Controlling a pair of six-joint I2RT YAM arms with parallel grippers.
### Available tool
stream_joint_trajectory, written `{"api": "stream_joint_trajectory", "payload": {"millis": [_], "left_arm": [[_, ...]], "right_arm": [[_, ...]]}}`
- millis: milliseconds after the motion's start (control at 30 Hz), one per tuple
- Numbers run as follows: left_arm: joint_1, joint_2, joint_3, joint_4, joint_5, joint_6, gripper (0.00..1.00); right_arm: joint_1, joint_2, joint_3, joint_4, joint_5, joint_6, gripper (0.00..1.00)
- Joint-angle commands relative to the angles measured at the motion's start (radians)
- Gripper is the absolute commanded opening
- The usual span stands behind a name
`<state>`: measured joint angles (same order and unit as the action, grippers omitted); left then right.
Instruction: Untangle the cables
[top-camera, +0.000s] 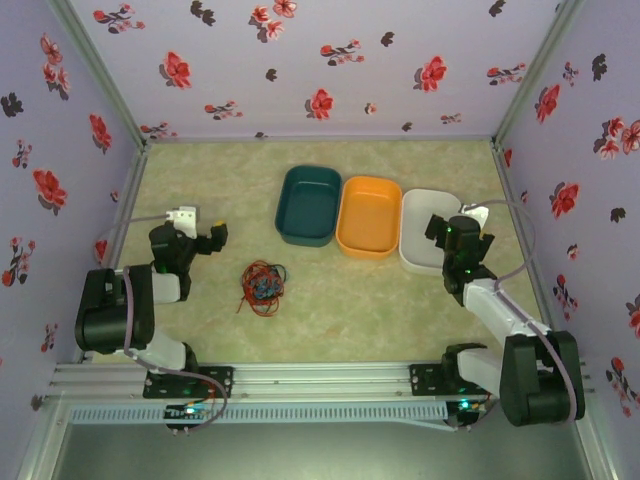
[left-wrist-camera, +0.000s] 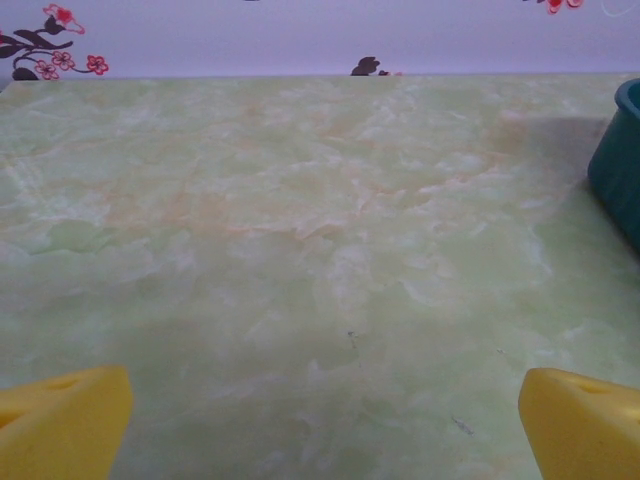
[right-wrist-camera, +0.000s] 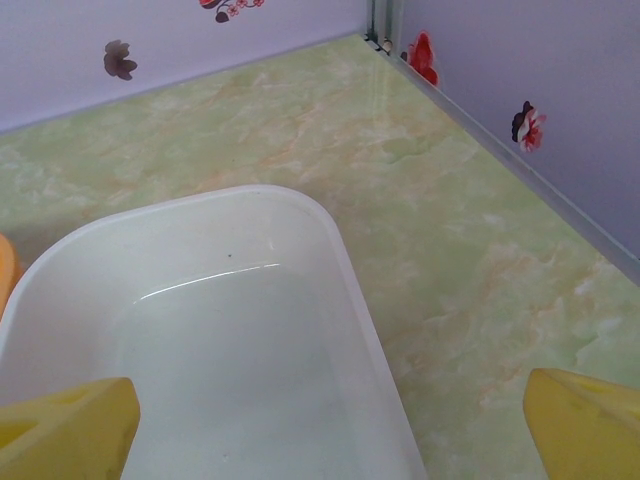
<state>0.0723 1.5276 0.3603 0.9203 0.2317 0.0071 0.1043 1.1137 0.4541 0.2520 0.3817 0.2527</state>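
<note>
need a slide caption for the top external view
Tangled cables lie untouched, left gripper and right gripper open, teal tray, orange tray and white tray lined up behind.

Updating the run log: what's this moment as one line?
cables: one tangle, untouched | left hand: open, empty | right hand: open, empty, at white tray

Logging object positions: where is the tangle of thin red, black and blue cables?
Top external view: the cable tangle lies on the table left of centre, on the near side of the dark teal oblong tray.
</note>
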Motion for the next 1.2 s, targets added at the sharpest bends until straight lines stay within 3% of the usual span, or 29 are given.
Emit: {"api": "stream_joint_trajectory", "payload": {"millis": [0,233,567,733,867,1033,1167], "left_arm": [[0.006,-0.059,-0.025,0.014,-0.056,-0.015,1.00],[0.005,-0.245,-0.025,-0.138,-0.118,-0.033,1.00],[-0.020,-0.555,0.020,-0.453,-0.149,-0.304,1.00],[-0.114,-0.671,0.067,-0.695,-0.193,-0.380,1.00],[-0.246,-0.713,0.070,-0.782,-0.228,-0.435,1.00],[-0.421,-0.673,0.062,-0.811,-0.256,-0.542,1.00],[-0.489,-0.583,0.079,-0.893,-0.256,-0.616,1.00]], "right_arm": [[-0.003,-0.033,0.009,-0.039,0.007,-0.020,0.99],[0.002,-0.079,0.026,-0.098,-0.010,-0.015,0.99],[0.103,-0.153,0.141,-0.300,0.023,0.036,0.99],[0.268,-0.140,0.246,-0.448,0.105,0.090,0.99],[0.417,-0.075,0.353,-0.583,0.161,0.145,0.99],[0.571,0.037,0.489,-0.702,0.113,0.242,0.94],[0.672,0.140,0.566,-0.741,0.055,0.307,0.87]]}}
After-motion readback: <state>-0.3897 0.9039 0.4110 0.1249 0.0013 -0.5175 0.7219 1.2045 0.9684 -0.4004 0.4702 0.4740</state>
